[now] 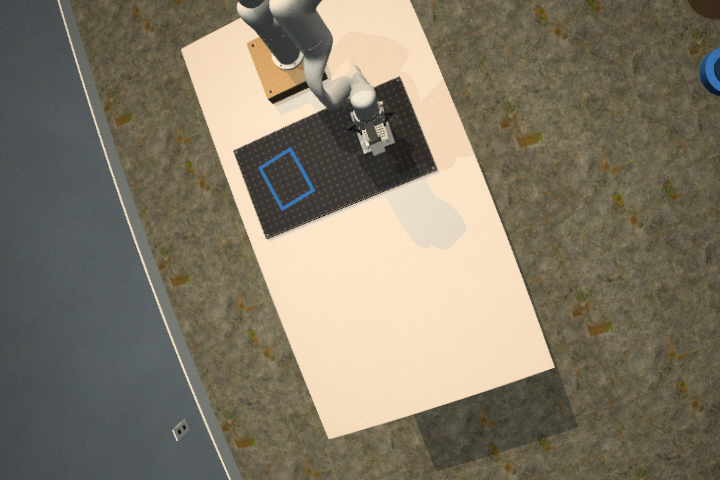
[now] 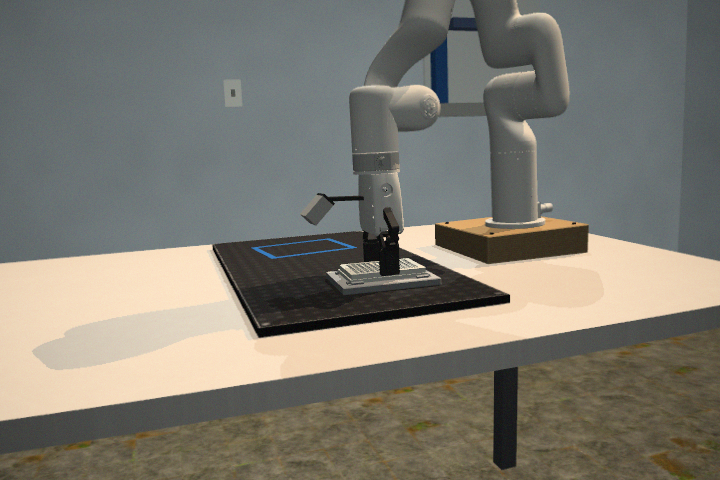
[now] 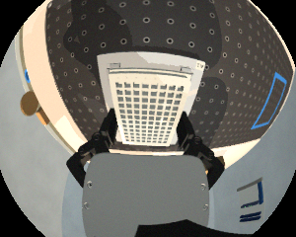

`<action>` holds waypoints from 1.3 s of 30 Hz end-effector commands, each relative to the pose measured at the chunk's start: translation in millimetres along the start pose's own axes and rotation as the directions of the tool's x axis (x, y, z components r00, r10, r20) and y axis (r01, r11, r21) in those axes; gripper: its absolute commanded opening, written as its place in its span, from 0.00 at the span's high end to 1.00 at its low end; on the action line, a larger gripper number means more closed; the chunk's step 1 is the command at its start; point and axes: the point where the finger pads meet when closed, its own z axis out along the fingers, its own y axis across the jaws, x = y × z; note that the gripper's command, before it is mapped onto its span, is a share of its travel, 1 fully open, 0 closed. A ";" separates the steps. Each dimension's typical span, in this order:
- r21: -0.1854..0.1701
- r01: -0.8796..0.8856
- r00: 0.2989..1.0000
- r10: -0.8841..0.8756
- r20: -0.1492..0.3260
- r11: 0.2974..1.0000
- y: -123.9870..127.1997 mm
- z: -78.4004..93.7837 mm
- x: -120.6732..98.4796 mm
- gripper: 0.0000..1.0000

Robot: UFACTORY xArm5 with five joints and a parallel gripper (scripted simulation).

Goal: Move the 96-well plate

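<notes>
The black two-fingered gripper (image 2: 384, 255) points straight down and is clamped across the short width of the white, grid-topped 96-well plate (image 2: 372, 269), one finger pressed to each long side, with the fingers standing wide because the plate fills the gap between them. In the wrist view the dark fingers flank the plate's near end, and the grid of wells runs away from the camera. The plate lies flat and right way up in the pale grey rectangular plate nest (image 2: 417, 280), which sits toward the right end of the black perforated deck (image 2: 293, 308) as the exterior view shows it. It does not look lifted yet. The coming move turns on one relation: the blue taped rectangular outline (image 1: 271, 185) lies well apart from the gripper, toward the other end of the same deck. From above, the outline's long sides run roughly parallel to the plate's long axis, so the carry looks like a lift and a sideways slide with little or no turn of the wrist — though a small twist may be needed. Beyond the deck are the cream table top (image 2: 117, 339) and the brown wooden base block (image 2: 565, 240) under the single white arm (image 2: 372, 124).
</notes>
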 end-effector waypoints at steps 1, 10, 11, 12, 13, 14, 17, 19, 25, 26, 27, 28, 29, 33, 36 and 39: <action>0.002 0.000 1.000 0.000 -0.003 1.000 -0.7 -1.1 1.2 1.00; 0.002 0.000 1.000 0.000 -0.003 1.000 -0.8 -6.4 1.1 1.00; 0.002 0.000 1.000 0.000 -0.003 1.000 -0.8 -6.4 1.1 1.00; 0.002 0.000 1.000 0.000 -0.003 1.000 -0.8 -6.4 1.1 1.00; 0.002 0.000 1.000 0.000 -0.003 1.000 -0.8 -7.1 1.1 1.00; 0.002 0.000 1.000 0.000 -0.003 1.000 -0.8 -7.7 1.1 1.00; 0.002 0.000 1.000 0.000 -0.003 1.000 -0.9 -9.7 1.1 1.00; 0.002 0.000 1.000 0.000 -0.003 1.000 -0.9 -11.1 1.0 1.00; 0.002 0.000 1.000 0.000 -0.003 1.000 -1.0 -15.1 1.0 1.00; 0.002 0.000 1.000 0.000 -0.003 1.000 -1.0 -15.8 1.0 1.00; 0.002 0.000 1.000 0.000 -0.003 1.000 -1.0 -16.4 1.0 1.00; 0.002 0.000 1.000 0.000 -0.003 1.000 -1.0 -16.4 1.0 1.00; 0.002 0.000 1.000 0.000 -0.003 1.000 -1.0 -16.4 1.0 1.00; 0.002 0.000 1.000 0.000 -0.003 1.000 -1.1 -19.1 1.0 1.00; 0.002 0.000 1.000 0.000 -0.003 1.000 -1.1 -21.1 0.9 1.00; 0.002 0.000 1.000 0.000 -0.003 1.000 -1.1 -21.1 0.9 1.00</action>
